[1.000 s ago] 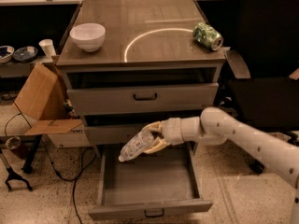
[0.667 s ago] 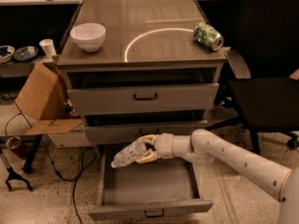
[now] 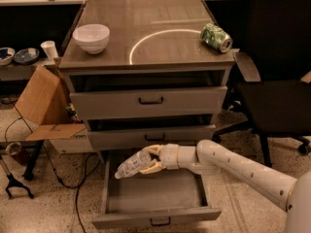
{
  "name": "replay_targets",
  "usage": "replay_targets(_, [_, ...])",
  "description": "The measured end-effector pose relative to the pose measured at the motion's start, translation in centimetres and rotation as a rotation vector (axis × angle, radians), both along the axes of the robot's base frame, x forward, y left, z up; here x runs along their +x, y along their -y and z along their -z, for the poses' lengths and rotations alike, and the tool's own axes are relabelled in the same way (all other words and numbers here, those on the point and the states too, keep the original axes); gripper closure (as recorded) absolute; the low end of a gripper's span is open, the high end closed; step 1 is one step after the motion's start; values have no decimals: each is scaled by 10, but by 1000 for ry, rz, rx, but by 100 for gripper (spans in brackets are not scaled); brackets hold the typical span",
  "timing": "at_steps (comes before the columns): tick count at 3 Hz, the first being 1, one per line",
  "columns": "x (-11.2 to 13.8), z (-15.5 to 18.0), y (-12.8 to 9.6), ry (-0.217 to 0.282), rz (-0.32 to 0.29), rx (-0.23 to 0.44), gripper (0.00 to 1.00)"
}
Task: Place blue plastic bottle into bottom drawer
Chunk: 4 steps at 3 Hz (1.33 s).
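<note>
The blue plastic bottle (image 3: pixel 131 164) is a small clear bottle, held tilted with its cap end pointing down-left. My gripper (image 3: pixel 149 160) is shut on the bottle's base end, and the white arm reaches in from the lower right. Bottle and gripper hang over the rear left part of the bottom drawer (image 3: pixel 155 219), which is pulled fully open with nothing seen inside. The bottle is above the drawer floor, not resting on it.
The two upper drawers (image 3: pixel 150 101) are slightly ajar. On the cabinet top stand a white bowl (image 3: pixel 91 37) and a green can (image 3: pixel 215 37) lying on its side. A cardboard box (image 3: pixel 41 106) and cables lie left. A black office chair (image 3: pixel 274 81) stands right.
My gripper has carried the bottle lower and slightly leftward over the open bottom drawer. The arm has stretched further left. Nothing else moved.
</note>
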<state>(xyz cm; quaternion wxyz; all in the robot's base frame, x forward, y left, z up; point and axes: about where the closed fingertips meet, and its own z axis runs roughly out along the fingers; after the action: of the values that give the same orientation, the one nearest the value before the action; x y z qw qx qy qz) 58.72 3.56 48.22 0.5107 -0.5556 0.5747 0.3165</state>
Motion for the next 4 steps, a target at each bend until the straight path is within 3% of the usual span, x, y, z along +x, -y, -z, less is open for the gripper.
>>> replay_targets(1, [3,6,3,36,9,2,100])
replay_targets(2, [14,33,24,80,62,-29,100])
replay_targets(4, [25,105,70,56,196,-156,100])
